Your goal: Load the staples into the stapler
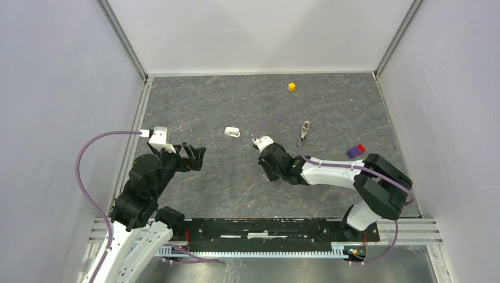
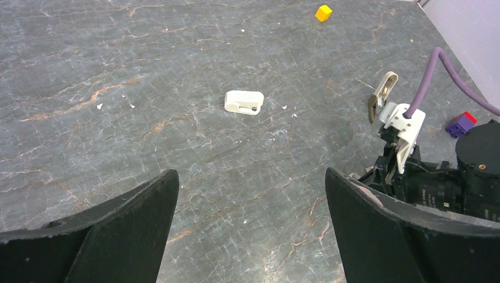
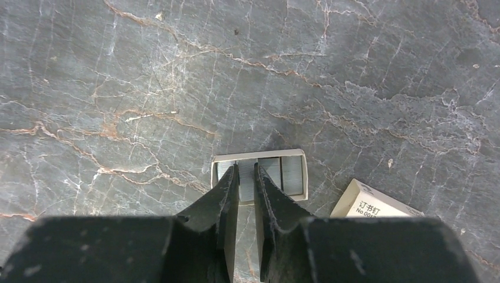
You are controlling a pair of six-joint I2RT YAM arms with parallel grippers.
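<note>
Overhead, the top external view showed the left gripper (image 1: 197,156) left of centre, its jaws spread wide and holding nothing. The right gripper (image 1: 268,165) stood just right of centre, pointing down at the grey marbled table (image 1: 236,194) and hiding the staples from this camera. The stapler (image 1: 305,130) lay opened above and to the right of that gripper, apart from it, its two slim arms in a narrow V. A white rounded piece (image 1: 232,131) lay above centre. A yellow cube (image 1: 291,86) sat near the table's upper edge and a purple-and-red block (image 1: 355,150) at right.

Left wrist view: the left gripper (image 2: 250,230) filled the lower corners, with bare table between its wide-set jaws. The white rounded piece (image 2: 243,101) lay above centre. The stapler (image 2: 380,94) lay at right, a cream arm over a darker one. Just below it stood the right arm's white camera mount (image 2: 404,127) and purple cable (image 2: 433,76). The yellow cube (image 2: 323,12) sat at the top edge and the purple-and-red block (image 2: 461,124) at the right edge.

Right wrist view: the right gripper (image 3: 245,171) rose from bottom centre, jaws drawn nearly together and pinching a middle strip of the staples (image 3: 292,175). These lay flat on the table just below centre, silvery-grey strips inside a pale rim. A pale printed box (image 3: 374,203) lay just beside them at lower right.
</note>
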